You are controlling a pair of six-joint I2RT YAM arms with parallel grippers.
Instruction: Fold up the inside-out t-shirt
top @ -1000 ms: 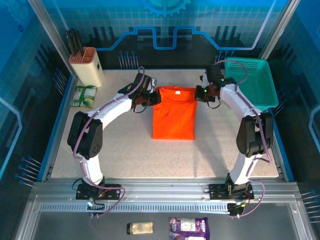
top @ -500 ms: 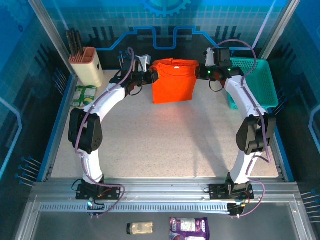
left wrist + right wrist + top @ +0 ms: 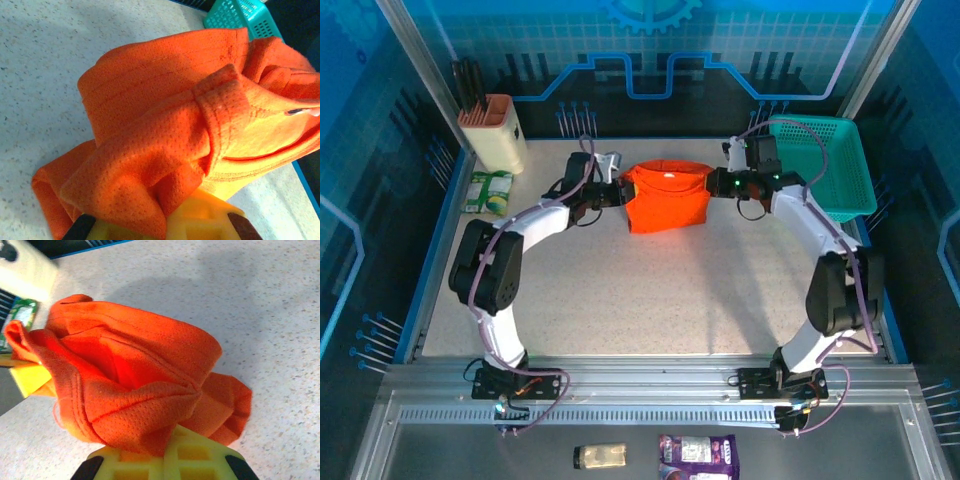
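The inside-out t-shirt (image 3: 667, 197) is a bright orange bundle at the back middle of the table, held up by its top edge between both arms, its lower part sagging onto the tabletop. My left gripper (image 3: 621, 190) is shut on its left edge; in the left wrist view the orange fabric (image 3: 165, 145) bunches straight out of the yellow jaws (image 3: 167, 225). My right gripper (image 3: 717, 183) is shut on the right edge, and in the right wrist view the cloth (image 3: 135, 385) is pinched between the yellow pads (image 3: 170, 452).
A teal mesh basket (image 3: 827, 165) stands at the back right, close to the right arm. A beige knife block (image 3: 492, 130) and a green packet (image 3: 486, 192) sit at the back left. The speckled tabletop (image 3: 650, 290) lies bare in front of the shirt.
The shirt lay flat and long a second ago, was lifted toward the back, and now hangs shorter, folded over itself. Both grippers stayed shut on it and the right one rose slightly.
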